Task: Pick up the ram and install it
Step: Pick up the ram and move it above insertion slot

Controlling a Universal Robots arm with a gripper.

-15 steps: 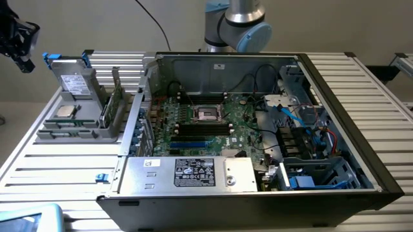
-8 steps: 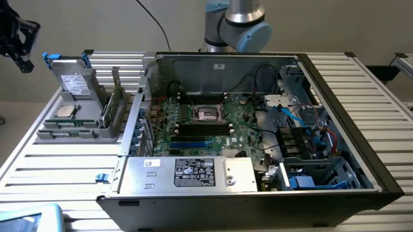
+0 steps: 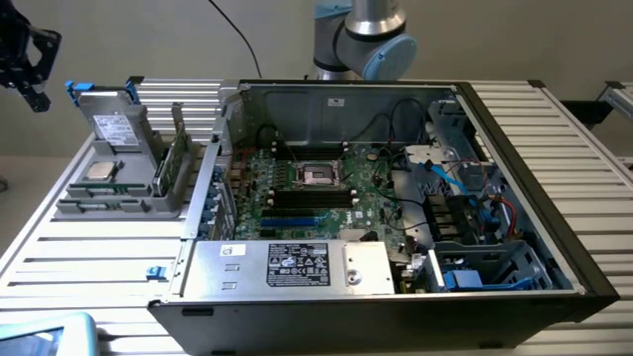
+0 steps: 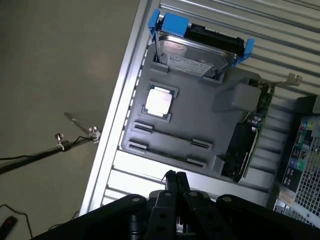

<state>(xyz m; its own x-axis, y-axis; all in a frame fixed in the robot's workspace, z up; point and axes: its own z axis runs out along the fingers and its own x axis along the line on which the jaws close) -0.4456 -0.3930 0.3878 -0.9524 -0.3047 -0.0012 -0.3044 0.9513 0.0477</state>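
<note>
We see the tool [image 3: 35, 95] hanging high at the exterior view's left, past the edge of the slatted worktop [image 3: 89, 252] and well apart from the open computer case [image 3: 514, 222]. In the wrist view its fingertips [image 4: 170, 176] are pressed together, with nothing visible between them. As far as we can tell, the ram [image 3: 99, 190] is the thin green strip resting in the grey holder [image 3: 118, 206]. It lies just beside the processor [image 3: 99, 170], on the side away from the upright hard drive [image 3: 117, 126].
</note>
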